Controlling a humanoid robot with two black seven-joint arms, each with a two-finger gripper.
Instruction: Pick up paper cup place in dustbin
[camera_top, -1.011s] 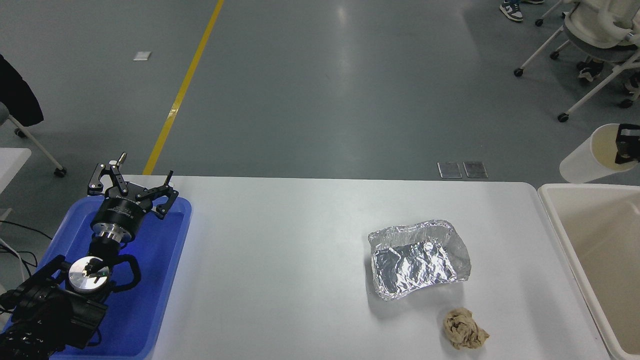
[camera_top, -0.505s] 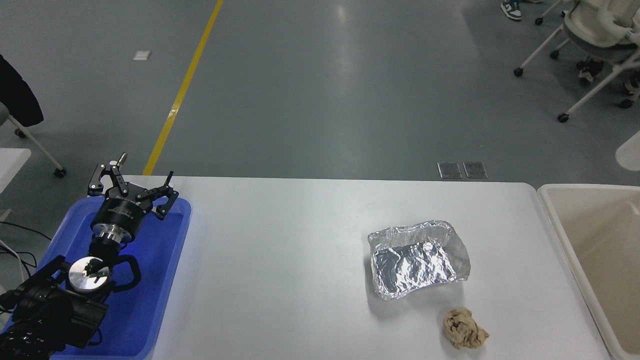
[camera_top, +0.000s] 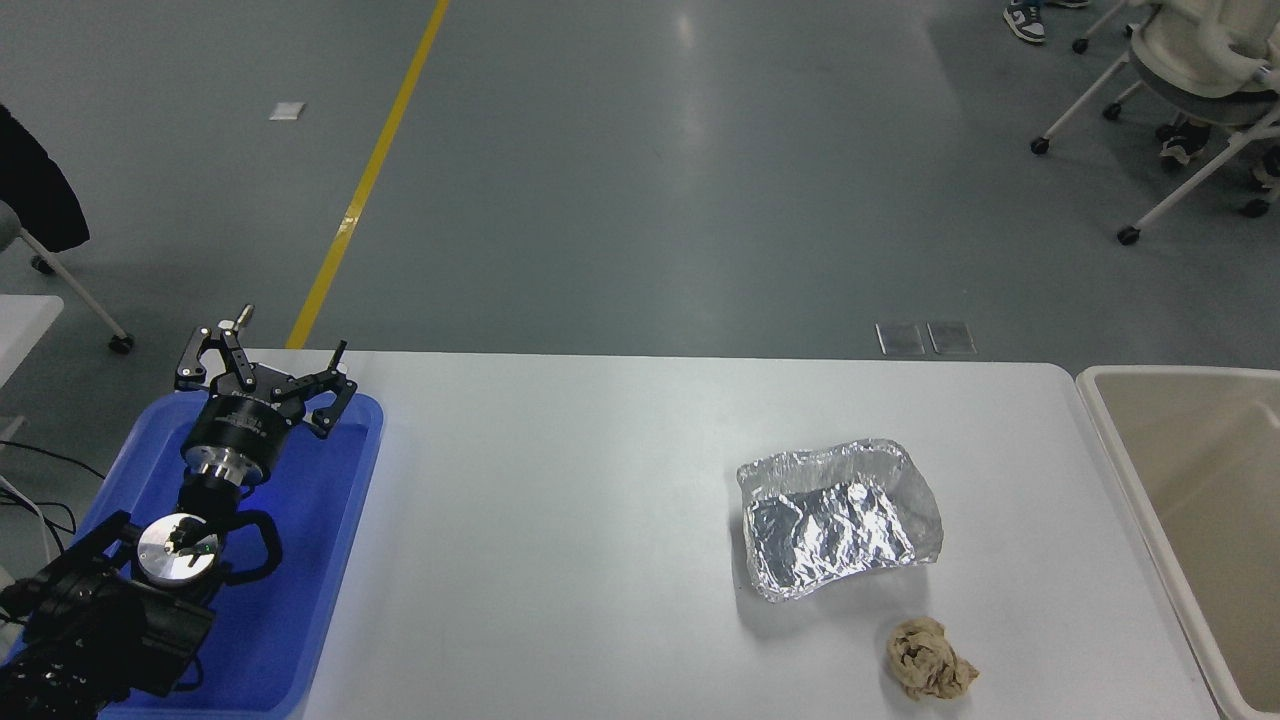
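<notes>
Cream dustbin (camera_top: 1110, 425) stands just beside the table's right end.

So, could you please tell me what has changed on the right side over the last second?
The paper cup, held by the right gripper above the dustbin a second ago, slid out past the right edge; now neither is in view. It was not dropped in; the gripper stayed closed. The foil tray, paper wad and the parked left gripper over the blue tray stayed put.
</notes>
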